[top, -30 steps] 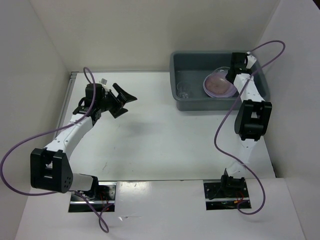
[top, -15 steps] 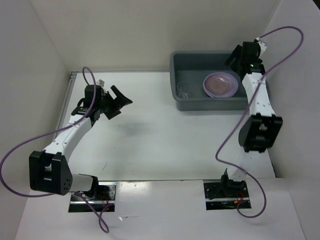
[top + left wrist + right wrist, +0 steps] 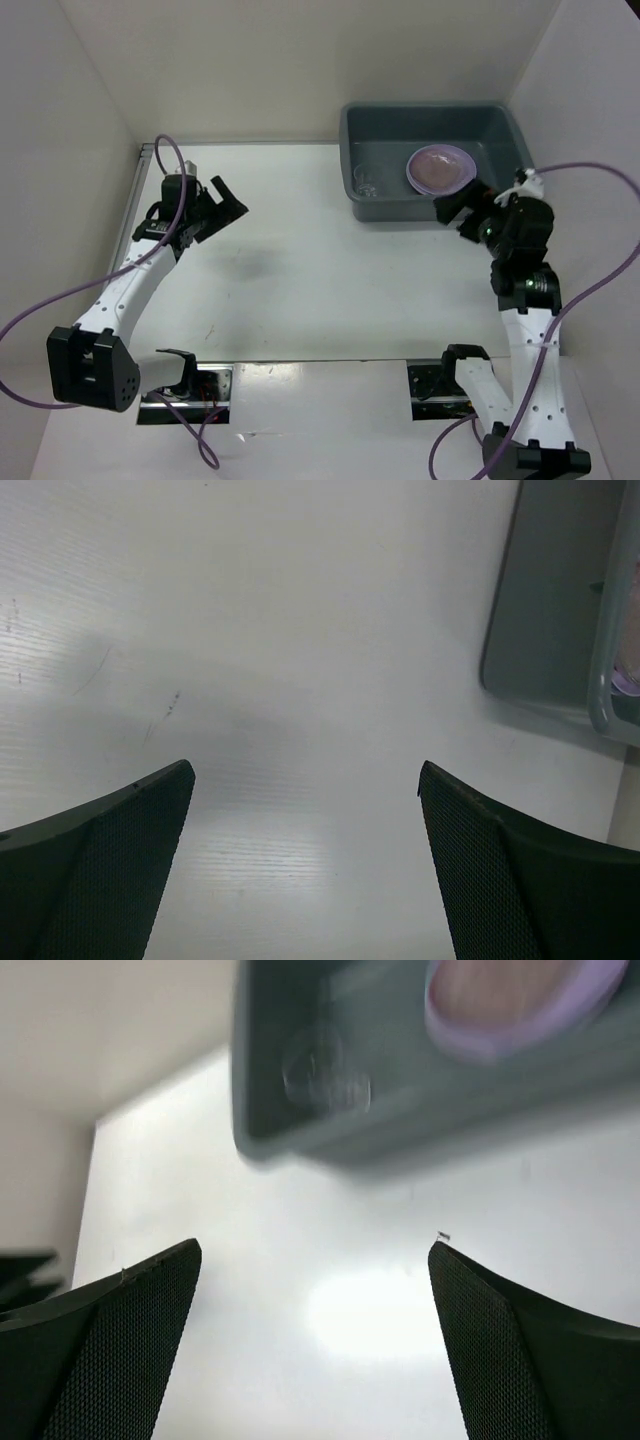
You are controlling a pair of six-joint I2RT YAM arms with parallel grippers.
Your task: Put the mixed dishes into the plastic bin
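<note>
- The right gripper (image 3: 458,213) hangs just outside the near wall of the plastic bin (image 3: 395,140), toward its right end. Its fingers are spread wide with nothing between them.
- The left gripper (image 3: 222,208) sits at the far left over the table (image 3: 330,270), well apart from the bin, and is likewise spread and empty.
- Inside the bin, a lavender plate (image 3: 438,168) with a pinkish centre lies near the middle, and a clear glass (image 3: 366,180) lies by the near left corner. I cannot tell whether other plates are stacked under the lavender one.
- No dish shows outside the bin in these views, so the step in hand looks like backing clear of the bin.
- To do that well, draw the right arm toward the near edge above rim height, with the fingers apart. Avoid nudging the near wall, since a bump could shift the dishes.
</note>
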